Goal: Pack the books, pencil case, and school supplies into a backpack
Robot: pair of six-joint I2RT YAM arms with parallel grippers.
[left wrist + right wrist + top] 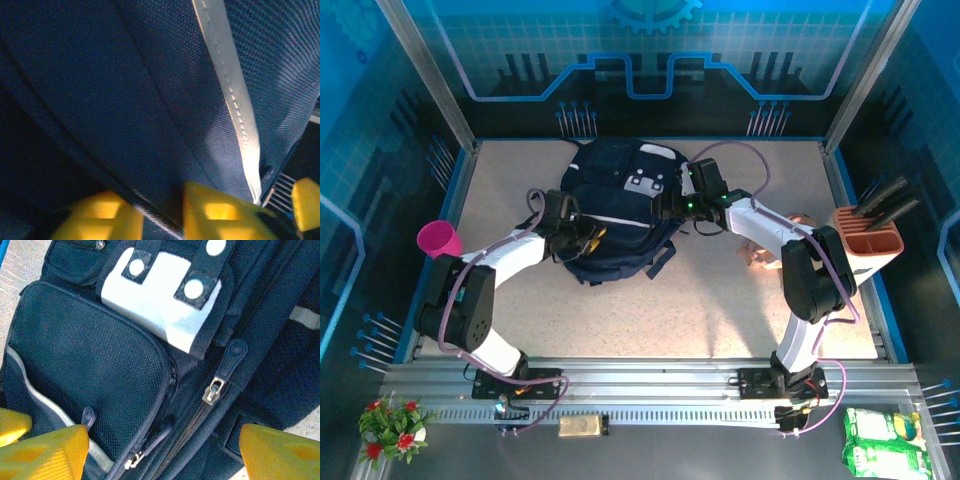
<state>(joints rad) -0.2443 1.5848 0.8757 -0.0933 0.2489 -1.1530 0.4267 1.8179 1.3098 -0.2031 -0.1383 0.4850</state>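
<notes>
Left gripper (156,216) is nearly closed, pinching a piped seam fold of the backpack (615,195), which lies mid-table. It is soft navy woven nylon with a grey stripe (230,85). The thin fold could slip out and sag. Right gripper (160,455) is wide open and empty over the mesh pocket (90,370) and metal zipper pull (213,390); it could snag mesh instead.

The backpack (75,365) is matt woven cloth with a metal zipper pull (212,390).
</notes>
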